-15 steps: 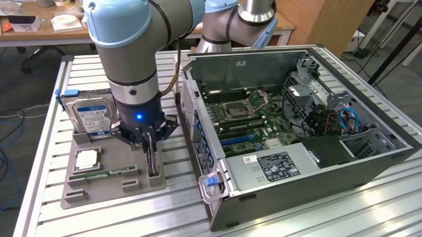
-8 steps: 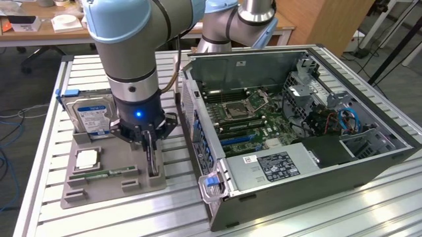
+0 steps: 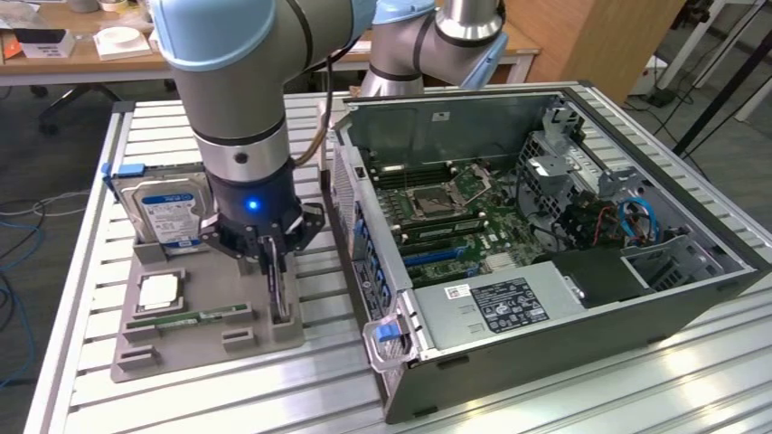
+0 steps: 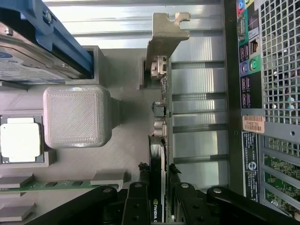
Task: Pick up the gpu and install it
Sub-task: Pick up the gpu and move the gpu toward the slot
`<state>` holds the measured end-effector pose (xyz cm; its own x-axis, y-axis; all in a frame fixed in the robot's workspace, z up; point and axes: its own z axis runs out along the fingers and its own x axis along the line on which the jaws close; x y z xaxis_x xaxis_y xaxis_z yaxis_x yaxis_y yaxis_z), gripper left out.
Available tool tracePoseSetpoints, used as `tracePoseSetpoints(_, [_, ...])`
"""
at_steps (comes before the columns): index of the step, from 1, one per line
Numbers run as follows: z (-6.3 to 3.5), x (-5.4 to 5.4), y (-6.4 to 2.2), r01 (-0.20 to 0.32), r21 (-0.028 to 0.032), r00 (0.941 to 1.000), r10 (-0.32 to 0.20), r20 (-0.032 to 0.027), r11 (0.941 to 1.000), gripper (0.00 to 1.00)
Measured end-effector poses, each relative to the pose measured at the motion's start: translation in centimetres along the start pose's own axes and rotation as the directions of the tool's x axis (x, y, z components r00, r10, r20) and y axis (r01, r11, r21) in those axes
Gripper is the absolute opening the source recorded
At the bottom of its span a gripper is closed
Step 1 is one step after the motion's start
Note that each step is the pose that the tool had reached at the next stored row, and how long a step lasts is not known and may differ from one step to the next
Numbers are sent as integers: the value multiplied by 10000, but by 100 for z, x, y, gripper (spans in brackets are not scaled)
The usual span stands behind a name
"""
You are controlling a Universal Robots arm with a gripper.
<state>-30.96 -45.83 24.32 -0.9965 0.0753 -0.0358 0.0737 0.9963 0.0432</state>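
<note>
Gripper [image 3: 271,262] hangs straight down from the arm's wrist over the grey fixture tray [image 3: 181,354], its black fingers [image 4: 139,187] pressed against both faces of the gpu [image 3: 281,294], so I judge it closed on the card. The wrist view bears this out: the thin card [image 4: 159,110] runs edge-on between the two fingers, and its silver end bracket [image 4: 161,44] sits at the far end.

The gpu stands upright on its long edge in a slot of the tray. That stance leaves both flat faces free for a pinch from above and keeps the connector edge pointing down. It has not yet been lifted out, as far as I can tell.

Other parts sit in their own holders on the same tray:
- a hard drive [image 3: 166,212] in a blue carrier
- a processor [image 3: 159,291] lying flat
- a memory stick [image 3: 193,316]

Just beside the tray, on the exterior view's right, the computer case [image 3: 724,271] lies on its side on the slotted aluminium table [image 3: 241,402]. Its side panel is off and the motherboard [image 3: 447,217] faces up, so the expansion slots can be reached from above.
</note>
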Motion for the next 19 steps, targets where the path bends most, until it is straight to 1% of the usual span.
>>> tracePoseSetpoints(8, [-43, -2, 2, 0, 2, 10000, 0, 0, 10000, 26])
tracePoseSetpoints(19, [-58, -2, 2, 0, 4, 10000, 0, -3, 10000, 26])
